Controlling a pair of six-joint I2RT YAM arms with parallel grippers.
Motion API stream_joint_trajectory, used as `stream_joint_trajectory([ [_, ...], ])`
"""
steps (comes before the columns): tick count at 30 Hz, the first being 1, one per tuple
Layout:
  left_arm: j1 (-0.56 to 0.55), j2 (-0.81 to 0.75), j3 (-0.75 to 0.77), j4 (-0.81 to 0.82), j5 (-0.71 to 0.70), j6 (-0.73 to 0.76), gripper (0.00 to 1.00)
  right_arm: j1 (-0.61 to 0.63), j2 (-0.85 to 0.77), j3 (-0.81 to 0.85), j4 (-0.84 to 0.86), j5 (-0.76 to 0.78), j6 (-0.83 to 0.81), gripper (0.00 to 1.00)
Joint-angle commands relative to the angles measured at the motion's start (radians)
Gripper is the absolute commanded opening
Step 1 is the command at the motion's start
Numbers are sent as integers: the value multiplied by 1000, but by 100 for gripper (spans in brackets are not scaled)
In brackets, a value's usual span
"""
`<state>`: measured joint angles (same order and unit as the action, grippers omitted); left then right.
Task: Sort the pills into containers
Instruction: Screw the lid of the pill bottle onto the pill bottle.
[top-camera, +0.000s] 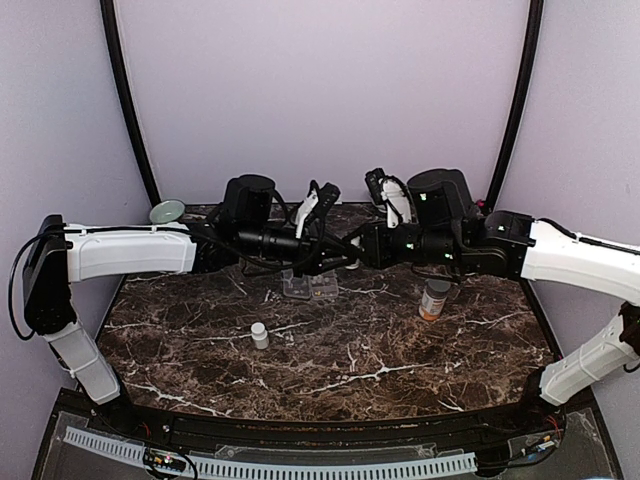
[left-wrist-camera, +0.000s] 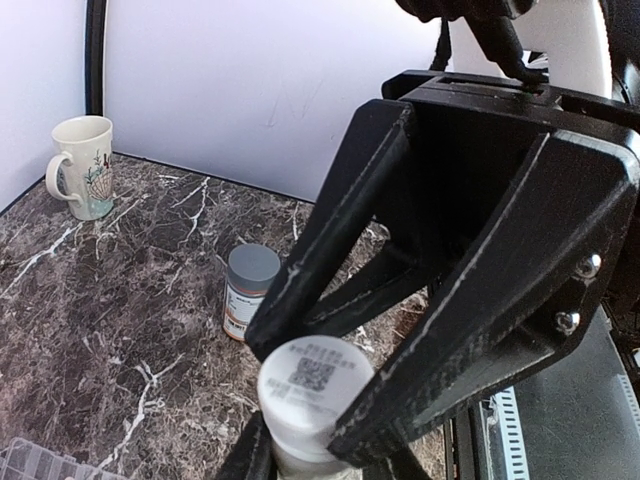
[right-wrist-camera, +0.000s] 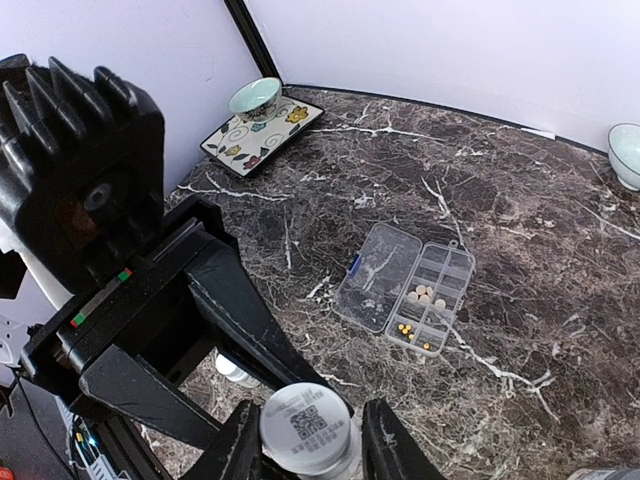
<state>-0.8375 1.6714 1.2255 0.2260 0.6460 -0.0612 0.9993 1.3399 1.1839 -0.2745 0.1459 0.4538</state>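
The left pincer (left-wrist-camera: 325, 462) pinched one white bottle (right-wrist-camera: 305, 428) and the right pincer was closing on it — the open pill box (right-wrist-camera: 380, 265) lay on the bench (top-camera: 400, 350) below, about midway between the arms.

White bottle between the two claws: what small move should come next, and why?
Probably the right gripper should twist the cap off the white bottle while the left gripper holds its body. The cap is on, and the pill box lies open with few pills in it.

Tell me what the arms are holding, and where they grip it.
The left gripper holds one small white bottle, fingers pinching its capped top end, and the right gripper is closing on it.
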Motion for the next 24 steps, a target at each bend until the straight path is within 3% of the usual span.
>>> stream_joint_trajectory([
  [1,4,-27,36,-24,9,20,0,-10,11,36,35,-16,-1,35],
  [11,3,-23,48,-30,12,29,0,-26,16,36,28,-64,-7,23],
  [24,5,-28,54,-11,10,13,0,-34,-13,-19,46,-119,-4,21],
])
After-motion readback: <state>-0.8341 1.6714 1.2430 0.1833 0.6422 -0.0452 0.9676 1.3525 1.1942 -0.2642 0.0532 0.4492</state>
